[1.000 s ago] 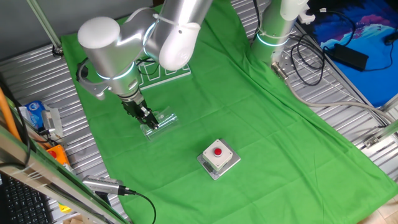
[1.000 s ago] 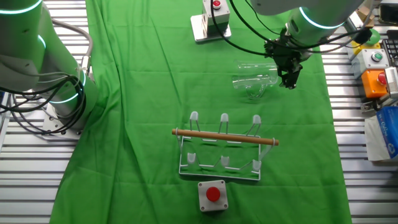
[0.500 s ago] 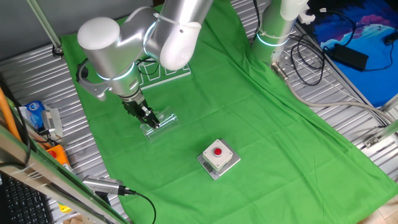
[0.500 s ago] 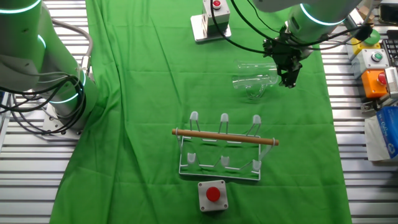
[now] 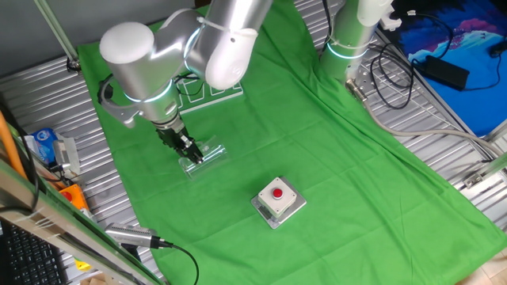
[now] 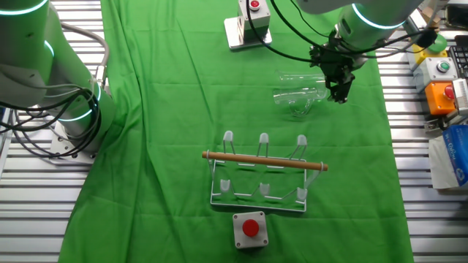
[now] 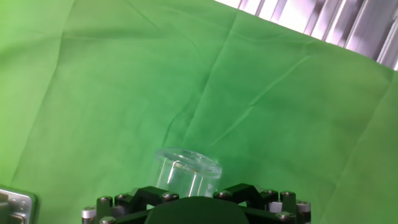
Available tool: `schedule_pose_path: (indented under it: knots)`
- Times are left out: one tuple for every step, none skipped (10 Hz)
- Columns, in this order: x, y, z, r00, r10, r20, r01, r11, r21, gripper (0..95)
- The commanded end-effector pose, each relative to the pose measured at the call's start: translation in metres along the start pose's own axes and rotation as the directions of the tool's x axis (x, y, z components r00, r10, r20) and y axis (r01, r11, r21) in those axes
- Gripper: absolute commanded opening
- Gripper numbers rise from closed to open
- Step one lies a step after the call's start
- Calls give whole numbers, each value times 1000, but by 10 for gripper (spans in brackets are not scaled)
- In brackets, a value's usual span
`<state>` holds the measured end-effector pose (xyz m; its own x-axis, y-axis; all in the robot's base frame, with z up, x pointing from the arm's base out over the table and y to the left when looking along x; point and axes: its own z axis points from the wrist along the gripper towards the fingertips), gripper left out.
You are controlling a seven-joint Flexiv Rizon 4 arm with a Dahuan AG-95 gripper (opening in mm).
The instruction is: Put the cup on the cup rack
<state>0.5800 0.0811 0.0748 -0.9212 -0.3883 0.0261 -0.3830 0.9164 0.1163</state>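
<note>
Cup (image 6: pixel 298 101) lies sideways on wrinkled green cloth (image 6: pixel 168 109) over slatted metal table (image 6: pixel 29 212); tool (image 6: pixel 338 93) grip unclear.

My arm (image 5: pixel 170 47) is bulky silver with glowing cyan joint rings; black cables trail along it to a small black gripper (image 6: pixel 338 82), screw-studded in hand view.

Clear cup (image 6: pixel 298 98) lying beyond rack (image 6: pixel 263 173)

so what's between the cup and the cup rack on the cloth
Nothing: in the other fixed view, only bare green cloth separates the cup from the cup rack.
</note>
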Motion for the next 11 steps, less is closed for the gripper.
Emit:
schedule_pose_path:
  knots:
    - [0,0,0,1000,5,0,-5,1000,-2,950]
    - [0,0,0,1000,11,-2,-11,1000,-1,950]
    - [0,0,0,1000,12,-3,-12,1000,-1,950]
    - [-6,4,4,1000,19,-2,-19,1000,2,950]
    - [-11,7,8,1000,27,0,-27,1000,3,950]
    - [-20,13,14,999,40,8,-40,999,5,950]
    - [-27,15,19,999,47,16,-47,999,4,950]
    - [-29,14,22,999,45,19,-45,999,5,950]
    - [-29,13,25,999,42,18,-42,999,6,950]
    - [-30,12,27,999,40,17,-40,999,11,950]
    - [-30,10,29,999,40,17,-40,999,11,950]
